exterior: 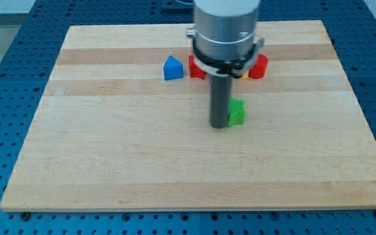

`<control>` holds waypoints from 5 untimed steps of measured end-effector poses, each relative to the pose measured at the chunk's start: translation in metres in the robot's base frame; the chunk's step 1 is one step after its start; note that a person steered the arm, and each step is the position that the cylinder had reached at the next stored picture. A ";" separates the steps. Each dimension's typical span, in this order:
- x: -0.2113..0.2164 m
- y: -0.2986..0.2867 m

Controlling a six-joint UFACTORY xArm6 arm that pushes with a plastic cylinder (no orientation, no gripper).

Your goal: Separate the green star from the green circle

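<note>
Tip (219, 125): touching green block (238, 112), shape unclear; blue block (172, 68), red blocks (259, 66) behind; no fingers fitted.

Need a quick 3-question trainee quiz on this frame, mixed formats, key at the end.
1. True or false: my tip sits at the view's left side of the green block, right against it as far as the view shows.
2. Multiple choice: the blue block lies where, relative to the rod?
A. toward the view's top left
B. toward the view's bottom right
C. directly below it in the view
3. Fill in: the blocks partly hidden behind the arm, one at the view's left and one at the view's right, are coloured ____.

Key: 1 true; 2 A; 3 red. Only one green block shows, its shape unclear; a second green piece cannot be made out.
</note>
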State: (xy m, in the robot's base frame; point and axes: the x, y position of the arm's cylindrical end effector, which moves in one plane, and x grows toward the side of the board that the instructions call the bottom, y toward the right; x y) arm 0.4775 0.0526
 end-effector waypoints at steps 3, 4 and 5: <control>-0.038 0.032; -0.042 0.032; -0.042 0.032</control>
